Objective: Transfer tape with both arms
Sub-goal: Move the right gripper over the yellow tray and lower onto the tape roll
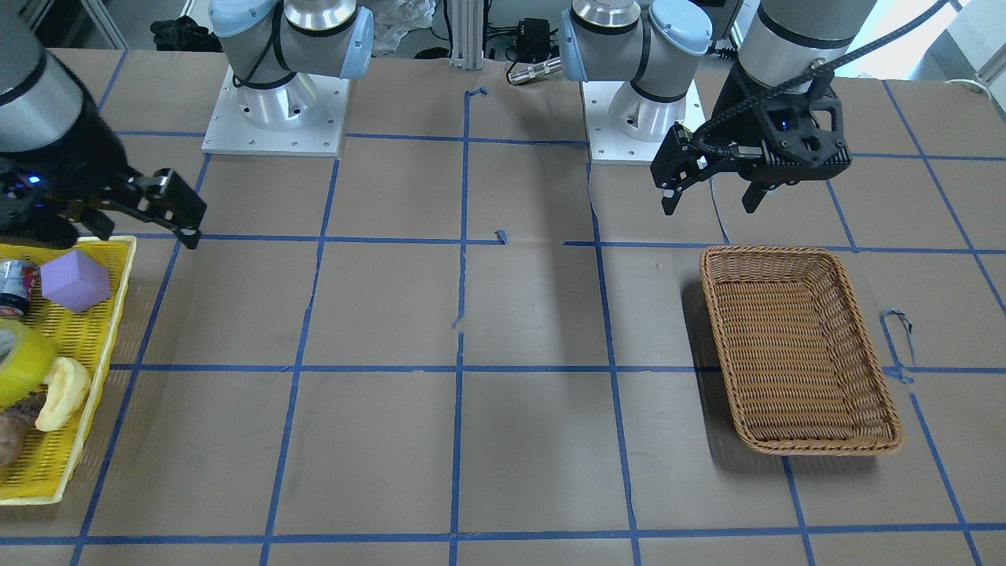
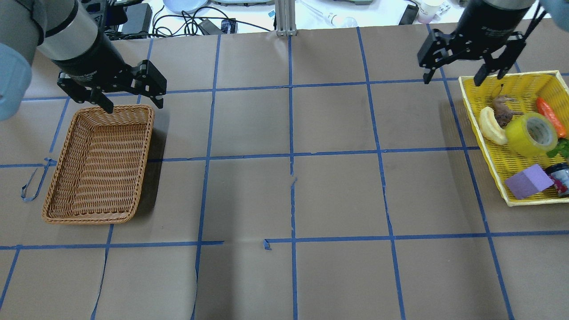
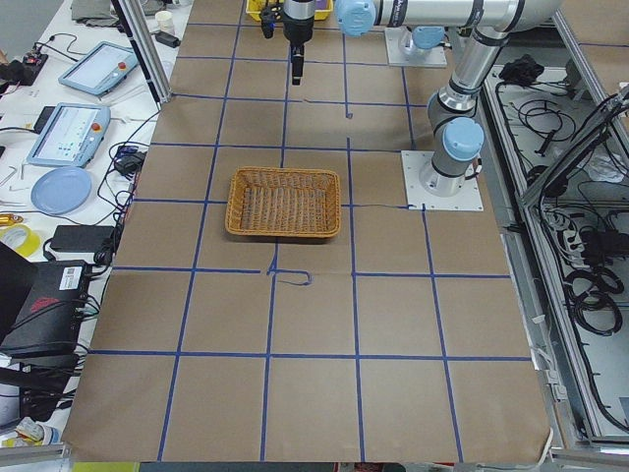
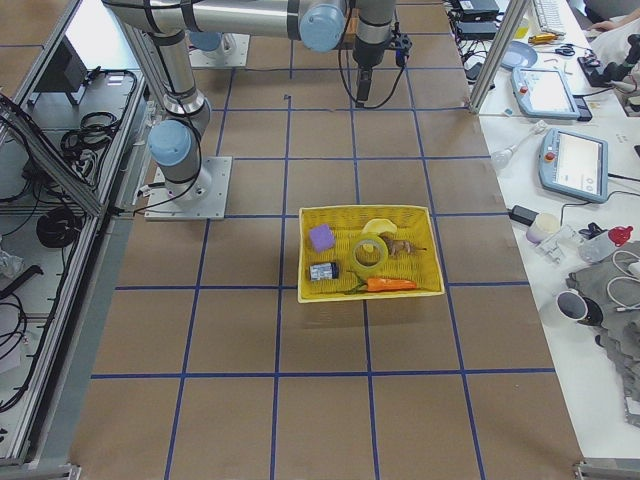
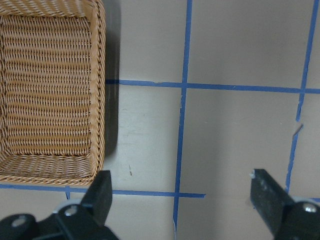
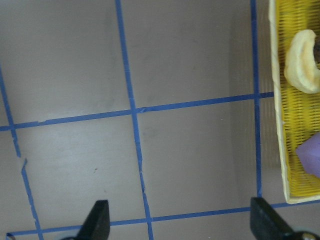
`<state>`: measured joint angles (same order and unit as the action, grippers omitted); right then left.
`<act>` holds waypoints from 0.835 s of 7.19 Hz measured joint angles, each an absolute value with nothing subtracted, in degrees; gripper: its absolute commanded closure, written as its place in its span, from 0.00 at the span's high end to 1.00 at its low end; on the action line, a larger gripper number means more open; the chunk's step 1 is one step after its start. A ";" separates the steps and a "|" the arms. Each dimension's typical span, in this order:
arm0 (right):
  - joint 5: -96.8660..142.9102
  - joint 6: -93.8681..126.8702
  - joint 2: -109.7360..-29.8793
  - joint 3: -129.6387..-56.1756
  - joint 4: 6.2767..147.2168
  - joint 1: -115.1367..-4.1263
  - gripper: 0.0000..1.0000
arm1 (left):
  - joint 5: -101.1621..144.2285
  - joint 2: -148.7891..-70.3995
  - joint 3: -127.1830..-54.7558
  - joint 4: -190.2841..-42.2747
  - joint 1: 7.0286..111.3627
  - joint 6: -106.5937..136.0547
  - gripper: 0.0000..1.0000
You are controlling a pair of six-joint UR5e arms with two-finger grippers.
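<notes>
Tape (image 2: 531,134) is kept in the yellow tray (image 2: 533,201).
The right gripper (image 2: 452,82) is held spread beside the tray, the left gripper (image 2: 134,106) spread well apart from it.

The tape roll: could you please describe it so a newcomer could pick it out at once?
On the table, find the yellow mesh basket on the robot's right. Inside, between the pale crescent bread and the orange carrot, lies the tape. It alone is a bright yellow ring with a whitish core.
</notes>
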<state>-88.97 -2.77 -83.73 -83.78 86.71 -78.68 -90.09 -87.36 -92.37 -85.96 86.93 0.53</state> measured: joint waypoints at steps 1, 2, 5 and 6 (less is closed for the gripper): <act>-88.95 -5.31 -82.76 -84.15 87.12 -74.95 1.00 | -90.09 -87.36 -92.37 -85.96 86.93 0.53 1.00; -88.88 -9.88 -81.29 -85.11 89.87 -71.59 1.00 | -90.09 -87.37 -92.37 -85.96 86.92 0.53 1.00; -88.76 -25.06 -76.70 -91.07 102.76 -61.96 1.00 | -90.09 -87.36 -92.37 -85.96 86.92 0.53 1.00; -88.77 -27.66 -75.02 -93.30 107.05 -59.11 1.00 | -90.09 -87.36 -92.37 -85.96 86.92 0.53 1.00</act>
<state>-88.77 -27.66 -75.02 -93.30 107.05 -59.11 -90.09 -87.36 -92.37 -85.96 86.92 0.53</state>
